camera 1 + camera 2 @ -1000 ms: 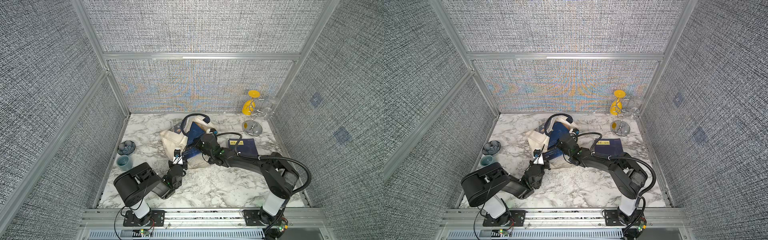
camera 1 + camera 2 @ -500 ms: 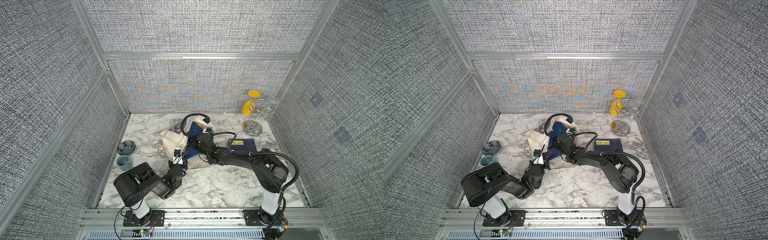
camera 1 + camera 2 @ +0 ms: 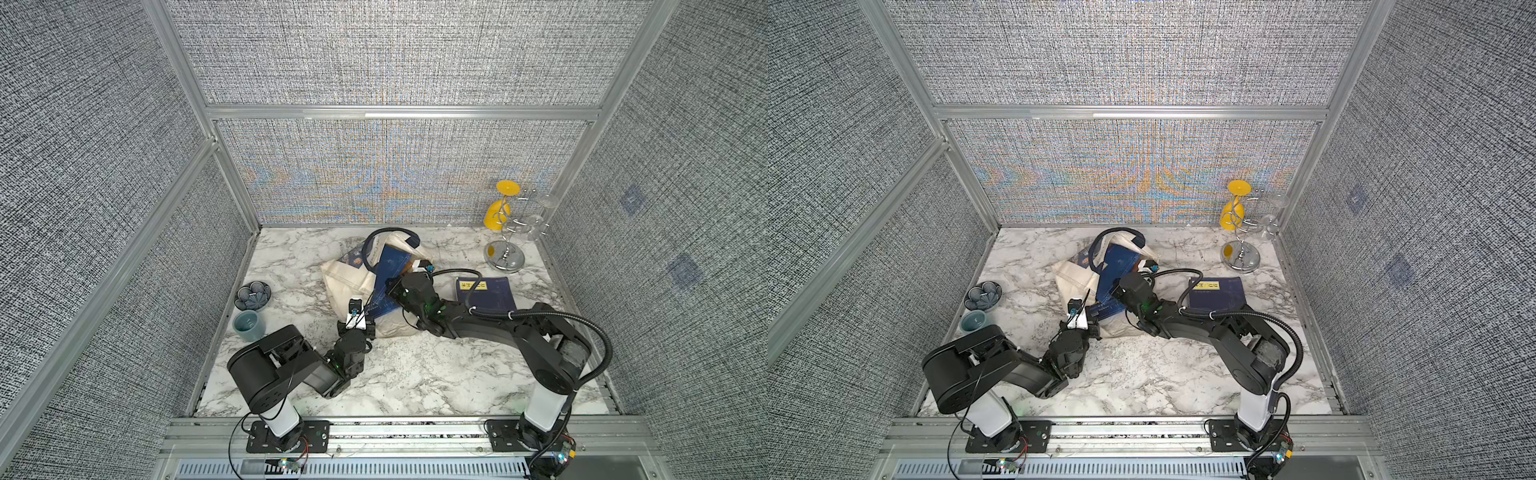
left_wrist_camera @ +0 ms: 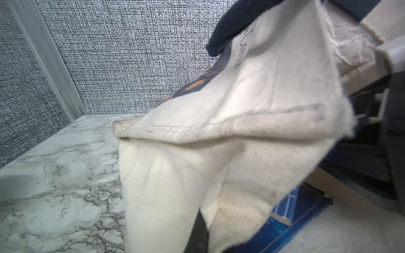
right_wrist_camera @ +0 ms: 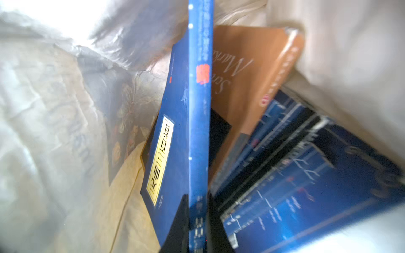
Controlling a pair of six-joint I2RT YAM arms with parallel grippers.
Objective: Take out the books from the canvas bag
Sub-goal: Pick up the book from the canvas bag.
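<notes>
You have bright, even light in both top views, soft shadows only, and coloured moiré on the back wall (image 3: 382, 178) at twelve o'clock. Your right wrist view is smeared; glare whitens the canvas bag (image 5: 72, 15) and the books (image 5: 295, 197) blur.

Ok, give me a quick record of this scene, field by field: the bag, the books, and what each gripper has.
bag: canvas bag, crumpled, lying mid-table
left gripper: shut on the bag's cream edge, lifting it
right gripper: inside the bag, shut on a blue book with yellow label
also in bag: orange-brown book, more blue books
already out: one navy book, flat on the marble table, on the right arm's side
other items: teal cup, flower dish, glass rack
</notes>
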